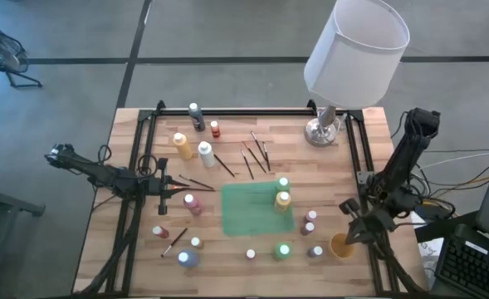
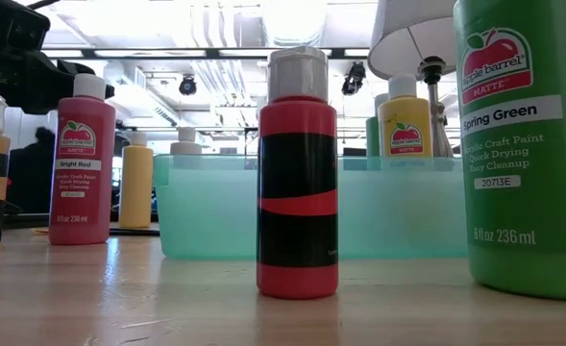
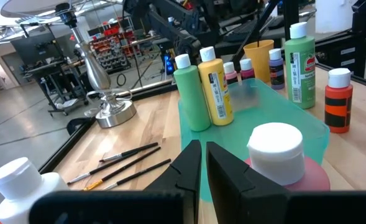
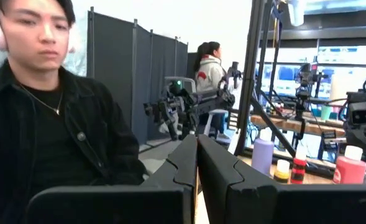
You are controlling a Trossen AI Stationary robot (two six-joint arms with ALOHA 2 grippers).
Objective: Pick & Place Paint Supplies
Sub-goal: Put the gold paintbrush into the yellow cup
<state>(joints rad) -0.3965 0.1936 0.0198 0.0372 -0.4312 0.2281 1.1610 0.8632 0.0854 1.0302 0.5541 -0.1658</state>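
Observation:
Small paint bottles stand upright all over the wooden table: a yellow one (image 1: 181, 144) and a white one (image 1: 205, 153) at the far left, a green one (image 1: 283, 184) and a yellow one (image 1: 283, 199) in the green bin (image 1: 248, 212). More stand along the near edge, such as a red-and-black one (image 2: 297, 173). Several thin dark brushes (image 1: 252, 158) lie flat beyond the bin. My left gripper (image 1: 176, 191) hovers level at the bin's left, shut and holding nothing; its wrist view shows a pink bottle (image 3: 276, 155) close ahead. My right gripper (image 1: 354, 235), shut and holding nothing, hangs near the tan cup (image 1: 341, 247).
A lamp with a white shade (image 1: 356, 50) stands on its metal base (image 1: 322, 131) at the far right. A black frame (image 1: 252, 110) runs along the table's edges. Another brush (image 1: 175, 242) lies near the front left. A person (image 4: 46, 112) sits at the table's near side.

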